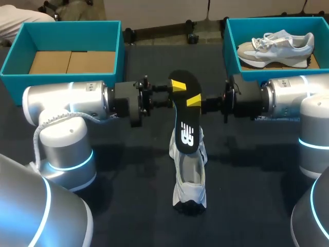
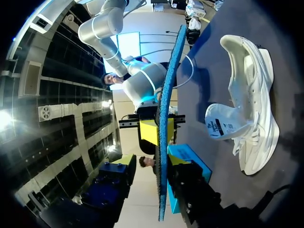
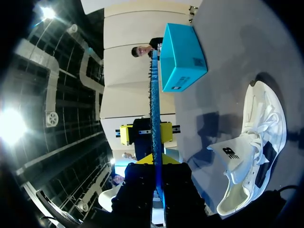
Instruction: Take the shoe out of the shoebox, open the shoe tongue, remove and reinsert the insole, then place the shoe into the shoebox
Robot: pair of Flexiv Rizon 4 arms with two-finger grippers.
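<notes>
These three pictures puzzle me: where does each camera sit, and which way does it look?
Head view: above and behind the robot, looking down on the table; left arm and right arm enter from the sides, left claw and right claw gripping the insole above the white shoe.
Left wrist view: on the left wrist, looking along its own claw toward the right claw.
Right wrist view: on the right wrist, looking the opposite way, toward the left claw.
Shared: both wrist views show the insole edge-on beside the white shoe.
</notes>
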